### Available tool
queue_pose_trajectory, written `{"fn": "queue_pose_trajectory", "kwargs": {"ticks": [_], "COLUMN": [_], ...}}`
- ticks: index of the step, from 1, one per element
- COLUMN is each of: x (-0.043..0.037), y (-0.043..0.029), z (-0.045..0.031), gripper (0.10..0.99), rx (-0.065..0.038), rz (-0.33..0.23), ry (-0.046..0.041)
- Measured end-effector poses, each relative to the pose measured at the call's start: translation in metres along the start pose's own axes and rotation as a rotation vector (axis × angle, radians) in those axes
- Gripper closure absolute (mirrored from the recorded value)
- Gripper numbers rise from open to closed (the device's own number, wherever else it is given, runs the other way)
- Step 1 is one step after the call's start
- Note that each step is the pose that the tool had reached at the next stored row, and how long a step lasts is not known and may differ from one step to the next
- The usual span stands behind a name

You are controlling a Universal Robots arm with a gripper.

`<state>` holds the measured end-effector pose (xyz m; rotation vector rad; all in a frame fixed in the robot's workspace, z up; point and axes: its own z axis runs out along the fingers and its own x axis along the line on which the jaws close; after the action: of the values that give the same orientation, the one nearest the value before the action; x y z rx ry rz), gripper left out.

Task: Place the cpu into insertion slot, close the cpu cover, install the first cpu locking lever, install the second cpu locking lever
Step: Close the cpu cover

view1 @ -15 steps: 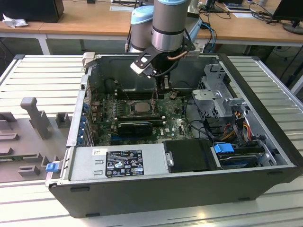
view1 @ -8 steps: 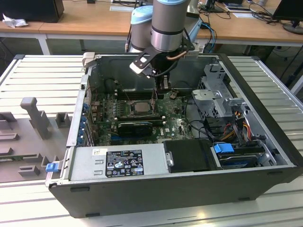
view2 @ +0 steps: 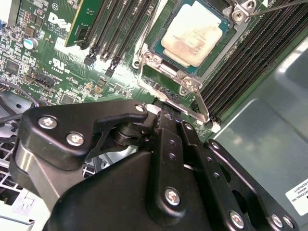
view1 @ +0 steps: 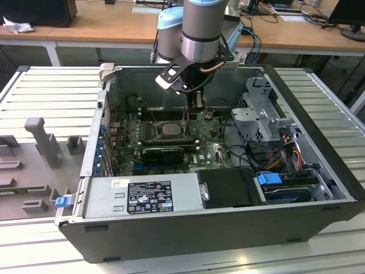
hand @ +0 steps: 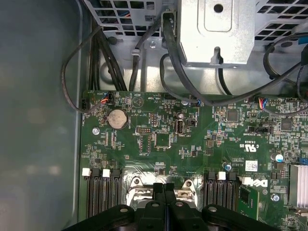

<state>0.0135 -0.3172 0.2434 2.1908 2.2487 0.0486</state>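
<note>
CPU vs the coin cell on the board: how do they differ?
The cpu is square, pale silvery-tan; the coin cell is round, plain silver. The cpu lies in the insertion slot beside long memory slots; the coin cell sits by the edge of the motherboard. Both lie flat, metal-faced.

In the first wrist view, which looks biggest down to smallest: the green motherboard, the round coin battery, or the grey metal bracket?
1. green motherboard
2. grey metal bracket, partly cut off by the frame
3. round coin battery
</note>
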Motion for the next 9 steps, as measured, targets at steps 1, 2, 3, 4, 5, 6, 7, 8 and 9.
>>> {"fn": "queue_pose_trajectory", "kwargs": {"ticks": [1, 2, 3, 4, 5, 6, 7, 8, 9], "x": [0.0, 0.0, 0.0, 0.0, 0.0, 0.0, 0.0, 0.0, 0.0], "y": [-0.0001, -0.0002, -0.0005, -0.0009, -0.001, -0.0011, -0.0014, -0.0014, -0.0014], "z": [0.0, 0.0, 0.0, 0.0, 0.0, 0.0, 0.0, 0.0, 0.0], "gripper": [0.98, 0.98, 0.98, 0.98, 0.98, 0.98, 0.98, 0.98, 0.98], "rx": [0.0, 0.0, 0.0, 0.0, 0.0, 0.0, 0.0, 0.0, 0.0], "rz": [0.0, 0.0, 0.0, 0.0, 0.0, 0.0, 0.0, 0.0, 0.0], "ry": [0.0, 0.0, 0.0, 0.0, 0.0, 0.0, 0.0, 0.0, -0.0001]}}
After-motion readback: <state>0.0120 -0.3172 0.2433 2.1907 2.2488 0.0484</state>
